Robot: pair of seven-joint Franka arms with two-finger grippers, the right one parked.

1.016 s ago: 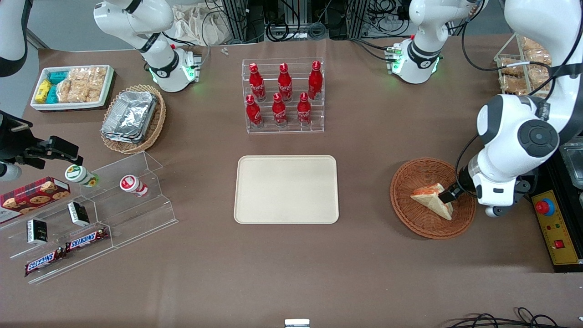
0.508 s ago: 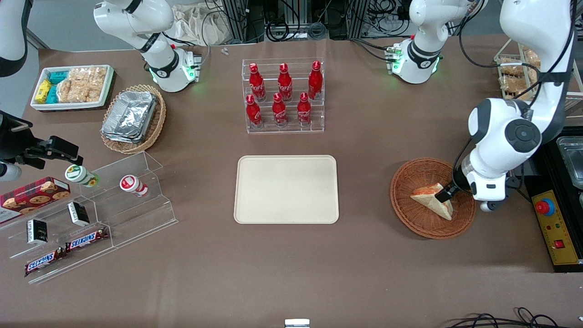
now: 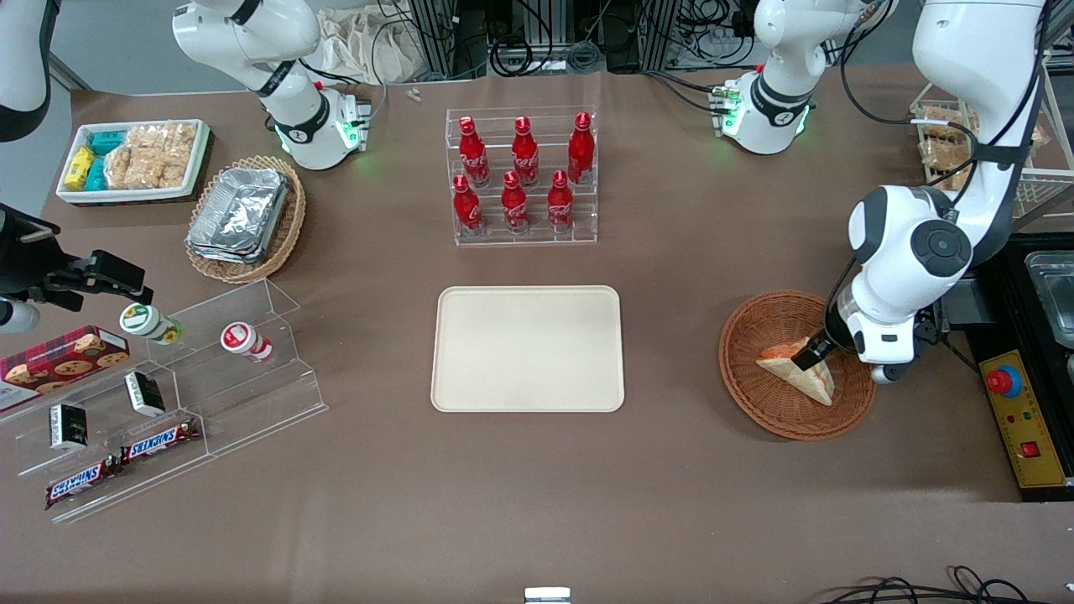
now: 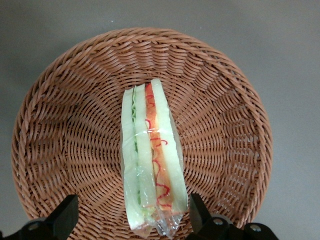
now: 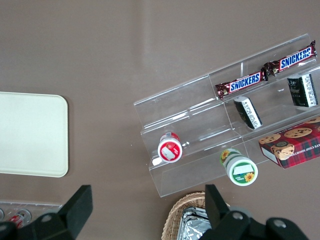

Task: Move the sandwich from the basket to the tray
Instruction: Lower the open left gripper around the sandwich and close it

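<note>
Brown table (image 3: 688, 470); black cables (image 3: 537, 38) along its edge.

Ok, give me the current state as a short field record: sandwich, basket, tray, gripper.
sandwich: wrapped triangular wedge standing on edge in the basket, filling layers showing
basket: round reddish-brown wicker, toward the working arm's end of the table, holds only the sandwich
tray: beige, flat on the table, nothing on it, nearer the front camera than the bottle rack
gripper: open, low over the basket, one finger on each side of the sandwich, not closed on it
task status: sandwich not yet lifted
</note>
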